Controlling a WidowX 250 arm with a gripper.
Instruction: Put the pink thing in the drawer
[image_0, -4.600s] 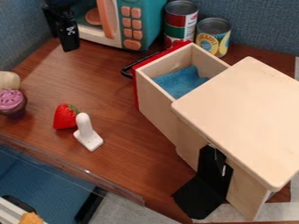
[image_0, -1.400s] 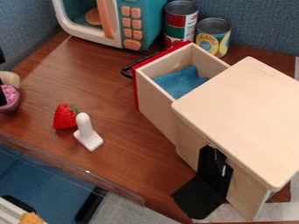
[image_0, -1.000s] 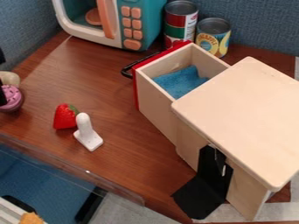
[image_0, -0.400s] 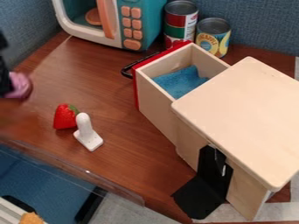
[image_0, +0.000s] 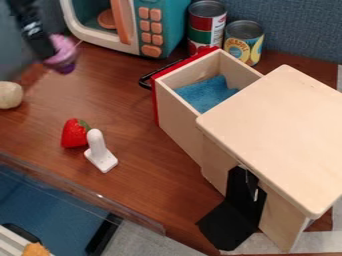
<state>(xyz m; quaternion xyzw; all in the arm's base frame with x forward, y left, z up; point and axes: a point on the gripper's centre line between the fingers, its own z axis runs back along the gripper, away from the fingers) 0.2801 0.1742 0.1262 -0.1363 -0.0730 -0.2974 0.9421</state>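
One pink cupcake (image_0: 65, 52), upper left of frame, clamped in the black gripper (image_0: 47, 49), held up off the table (image_0: 127, 105). Arm comes in from the top left corner. Cupcake is left of the teal toy microwave (image_0: 163, 22), well apart from the drawer (image_0: 184, 113); not in it. Darker purple base shows at its lower end.

Drawer: centre to upper right, pulled out of the pale wooden cabinet (image_0: 280, 135), red front with black handle (image_0: 144, 81) facing upper left. Blue cloth (image_0: 206, 94) inside.

Two cans behind the drawer, top of frame: a red and green one (image_0: 204, 30), and a yellow and blue one (image_0: 243, 42) just right of it.

Left of centre: red strawberry (image_0: 73, 133), white toy piece (image_0: 100, 153) just beside it, lower right, its rounded end up, flat square base on the table. Pale round item (image_0: 9, 95) at left edge. Black bracket (image_0: 235, 212) against the cabinet's side, bottom, right of centre.
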